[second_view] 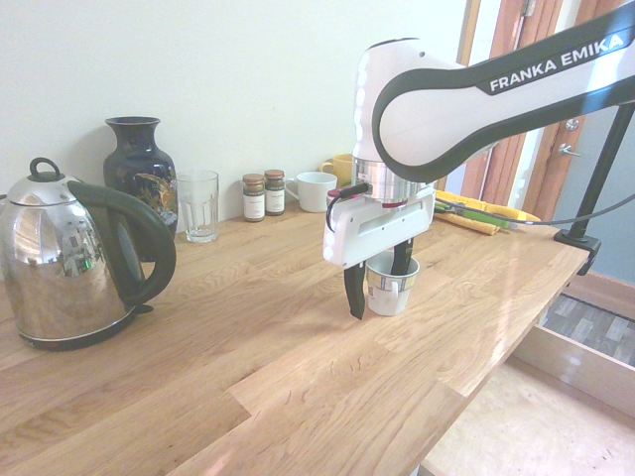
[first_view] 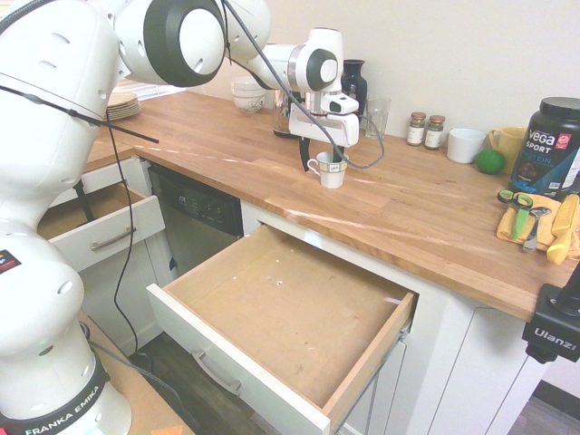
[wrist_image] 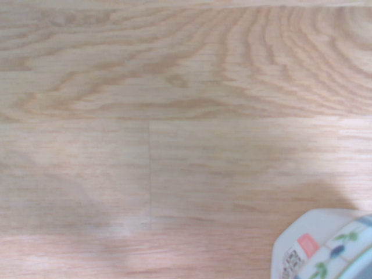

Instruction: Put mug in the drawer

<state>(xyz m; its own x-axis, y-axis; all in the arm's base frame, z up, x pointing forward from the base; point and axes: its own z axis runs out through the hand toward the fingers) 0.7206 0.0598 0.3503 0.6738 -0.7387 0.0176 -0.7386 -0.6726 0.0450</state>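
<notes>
Mug (first_view: pixel 333 172), small and white with a patterned band, stands upright on the wooden counter (first_view: pixel 435 217), back from the open drawer (first_view: pixel 281 317). The pincer (second_view: pixel 379 295) points down at it with its fingers spread wide: one dips inside the rim, the other hangs outside, near the mug's wall. The grip is not closed on the mug. In the first exterior view, the mug's handle is on the side of the outer finger.

The wide drawer sits pulled out below the counter's front edge, its light wood inside showing a few small pale specks. Along the wall are a dark vase (second_view: pixel 142 174), a clear glass (second_view: pixel 200 206), two small jars (second_view: pixel 254 198) and a plain white mug (second_view: pixel 313 192). A metal kettle (second_view: pixel 69 268) stands near the vase.
</notes>
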